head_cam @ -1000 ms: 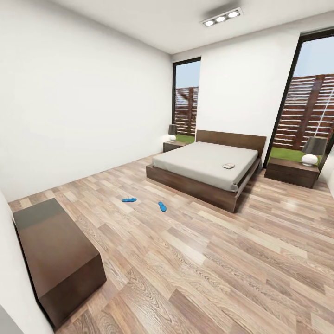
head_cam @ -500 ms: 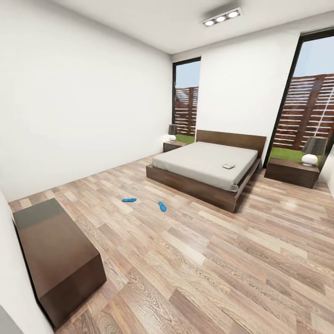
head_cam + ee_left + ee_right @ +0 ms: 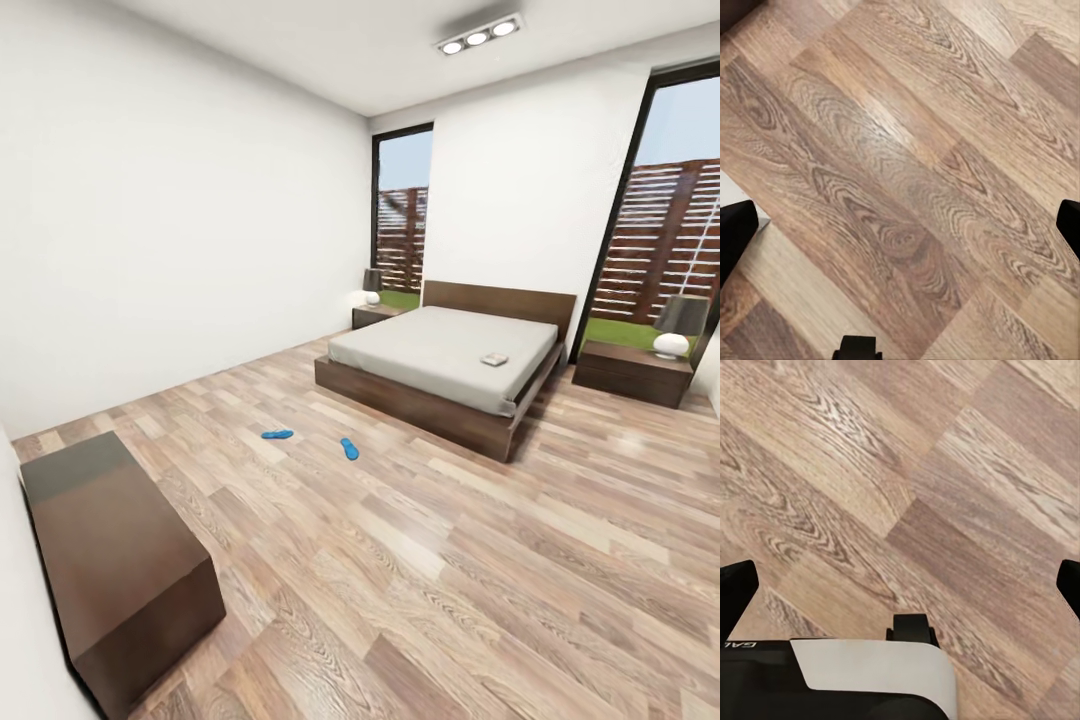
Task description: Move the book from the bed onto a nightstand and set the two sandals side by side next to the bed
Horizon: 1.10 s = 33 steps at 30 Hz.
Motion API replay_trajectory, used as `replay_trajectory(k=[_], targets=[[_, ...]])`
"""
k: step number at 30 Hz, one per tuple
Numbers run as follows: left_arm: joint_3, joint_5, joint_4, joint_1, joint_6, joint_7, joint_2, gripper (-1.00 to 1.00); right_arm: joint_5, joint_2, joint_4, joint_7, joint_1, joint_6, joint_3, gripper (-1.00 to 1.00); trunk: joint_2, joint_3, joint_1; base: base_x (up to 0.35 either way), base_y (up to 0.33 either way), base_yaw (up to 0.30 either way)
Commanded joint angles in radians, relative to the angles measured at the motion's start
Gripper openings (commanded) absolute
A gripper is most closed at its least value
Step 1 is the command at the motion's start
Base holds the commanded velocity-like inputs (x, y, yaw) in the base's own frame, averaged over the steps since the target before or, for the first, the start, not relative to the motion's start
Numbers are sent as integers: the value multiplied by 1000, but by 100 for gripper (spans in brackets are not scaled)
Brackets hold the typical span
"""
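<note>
Across the bedroom, the bed stands against the far wall with its pale mattress and dark frame. The book lies on the mattress near its right edge. Two blue sandals lie apart on the floor in front of the bed, one to the left and the other nearer the bed's corner. A nightstand flanks the bed at left and another at right. My left gripper and right gripper are both open over bare floor planks, holding nothing.
A long low dark dresser stands against the wall at near left. A lamp sits on the right nightstand and another on the left one. Tall windows flank the bed. Wide wood floor lies between me and the bed.
The whole head picture has shifted slightly, with the dresser sliding toward the lower left, so the camera has moved. Nothing in the room has moved.
</note>
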Motion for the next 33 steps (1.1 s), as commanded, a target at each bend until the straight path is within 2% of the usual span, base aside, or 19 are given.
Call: replay_trajectory(k=[1,33], targets=[[0,11,1,0,-3,0,0,100,0,0,-1,0,0,-2,-3,100,0,-1,1,298,0,0],[0,18,8,0,-6,0,-5,100,-1,5,2,0,0,-4,-6,100,0,-1,1,300,0,0]])
